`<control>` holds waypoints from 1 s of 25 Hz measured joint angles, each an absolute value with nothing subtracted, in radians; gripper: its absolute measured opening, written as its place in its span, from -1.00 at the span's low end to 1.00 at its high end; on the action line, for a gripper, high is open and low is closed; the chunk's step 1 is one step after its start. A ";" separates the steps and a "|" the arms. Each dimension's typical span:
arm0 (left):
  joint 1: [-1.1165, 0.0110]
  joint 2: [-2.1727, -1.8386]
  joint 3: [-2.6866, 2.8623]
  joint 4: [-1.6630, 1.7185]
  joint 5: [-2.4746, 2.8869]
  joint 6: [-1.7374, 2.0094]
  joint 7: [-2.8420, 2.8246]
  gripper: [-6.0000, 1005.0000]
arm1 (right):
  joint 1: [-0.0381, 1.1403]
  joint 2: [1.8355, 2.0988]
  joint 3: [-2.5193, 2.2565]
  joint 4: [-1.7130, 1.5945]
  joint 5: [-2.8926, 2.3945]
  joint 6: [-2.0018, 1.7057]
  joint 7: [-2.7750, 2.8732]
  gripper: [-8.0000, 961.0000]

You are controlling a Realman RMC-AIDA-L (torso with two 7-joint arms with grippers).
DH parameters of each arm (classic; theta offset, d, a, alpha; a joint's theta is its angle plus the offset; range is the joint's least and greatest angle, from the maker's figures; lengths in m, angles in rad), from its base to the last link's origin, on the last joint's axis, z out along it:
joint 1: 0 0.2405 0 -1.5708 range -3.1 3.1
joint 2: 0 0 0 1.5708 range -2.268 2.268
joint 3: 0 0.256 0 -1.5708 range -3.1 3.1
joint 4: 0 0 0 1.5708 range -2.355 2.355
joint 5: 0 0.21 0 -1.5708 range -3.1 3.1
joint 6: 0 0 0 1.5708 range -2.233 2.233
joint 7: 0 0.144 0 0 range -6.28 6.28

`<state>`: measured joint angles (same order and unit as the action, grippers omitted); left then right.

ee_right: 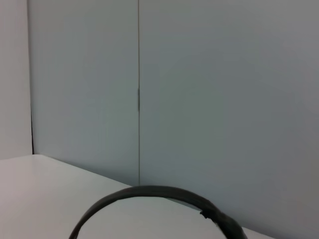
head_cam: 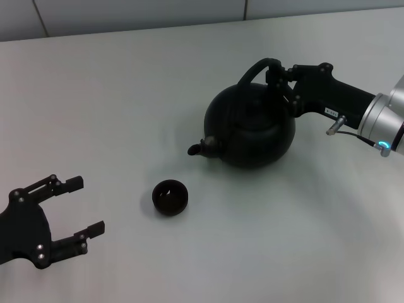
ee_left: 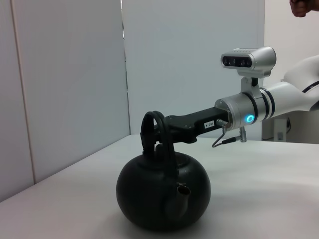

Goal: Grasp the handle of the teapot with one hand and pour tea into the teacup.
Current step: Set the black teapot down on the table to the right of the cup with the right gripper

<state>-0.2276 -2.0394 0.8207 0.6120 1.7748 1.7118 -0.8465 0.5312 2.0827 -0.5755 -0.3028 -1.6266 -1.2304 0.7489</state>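
Observation:
The matte-black teapot stands on the white table right of centre, its spout pointing toward the teacup. It also shows in the left wrist view. My right gripper reaches in from the right and is shut on the top of the arched handle, which also shows in the left wrist view and the right wrist view. The tiny black teacup sits on the table a short way in front of the spout. My left gripper is open and empty at the near left.
The white table runs back to a pale wall. The right arm's silver wrist with a lit blue ring hangs over the table's right side.

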 joint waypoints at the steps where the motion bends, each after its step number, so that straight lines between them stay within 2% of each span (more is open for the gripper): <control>1: -0.227 -2.040 0.821 0.612 1.775 1.712 -0.846 0.60 | 0.531 2.083 -0.576 -0.303 -1.626 -1.231 0.749 -0.62; 11: -0.229 -2.041 0.821 0.612 1.775 1.712 -0.847 0.60 | 0.529 2.081 -0.573 -0.305 -1.624 -1.232 0.755 -0.54; 18: -0.229 -2.042 0.821 0.615 1.773 1.712 -0.851 0.60 | 0.506 2.081 -0.562 -0.310 -1.613 -1.263 0.748 -0.30; 20: -0.229 -2.041 0.821 0.615 1.773 1.712 -0.851 0.60 | 0.499 2.081 -0.561 -0.311 -1.606 -1.274 0.745 0.18; 25: -0.230 -2.040 0.821 0.613 1.774 1.712 -0.844 0.60 | 0.426 2.083 -0.561 -0.313 -1.551 -1.354 0.711 0.27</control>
<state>-0.2302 -2.0397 0.8208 0.6126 1.7738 1.7118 -0.8436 0.4264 2.0827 -0.5609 -0.3134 -1.5507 -1.3537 0.7108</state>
